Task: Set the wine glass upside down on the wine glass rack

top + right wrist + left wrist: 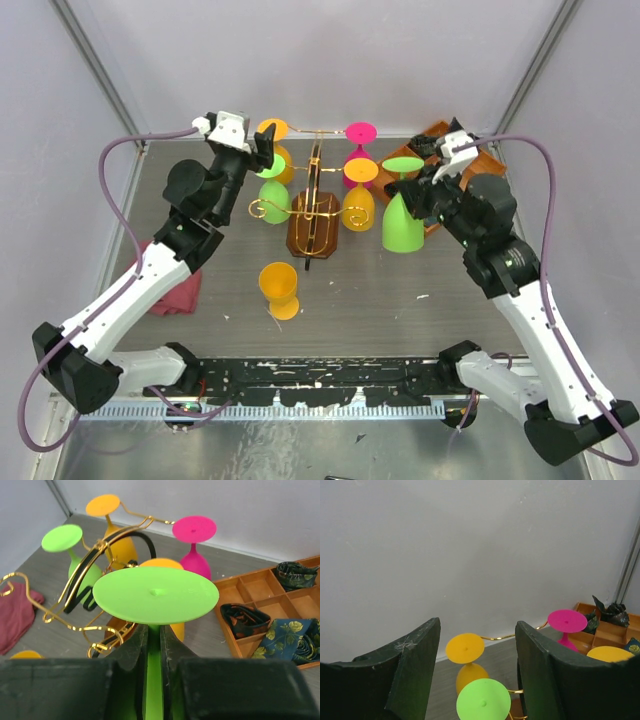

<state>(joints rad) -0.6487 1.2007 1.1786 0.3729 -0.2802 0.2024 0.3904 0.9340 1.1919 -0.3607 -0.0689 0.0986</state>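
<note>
My right wrist camera shows what the overhead view hides: my right gripper (154,640) is clamped on the stem of the green wine glass (156,595), whose flat foot faces up just above my fingertips. Only the overhead view shows its bowl, mouth down. It hangs to the right of the wine glass rack (315,205), between the rack and the orange tray (470,160). The rim is well clear of the table.

My left wrist camera shows my left gripper (477,630) with its jaws standing wide and nothing between them. The foot of a second green glass (483,700) lies below the gap, with an orange glass (465,647) and a pink glass (567,621) beyond it.

From above, my left arm reaches to the far left of the rack with its elbow raised. My right arm stretches forward, wrist turned in toward the rack. Another orange glass (280,290) stands alone on the table, near a red cloth (175,290).
</note>
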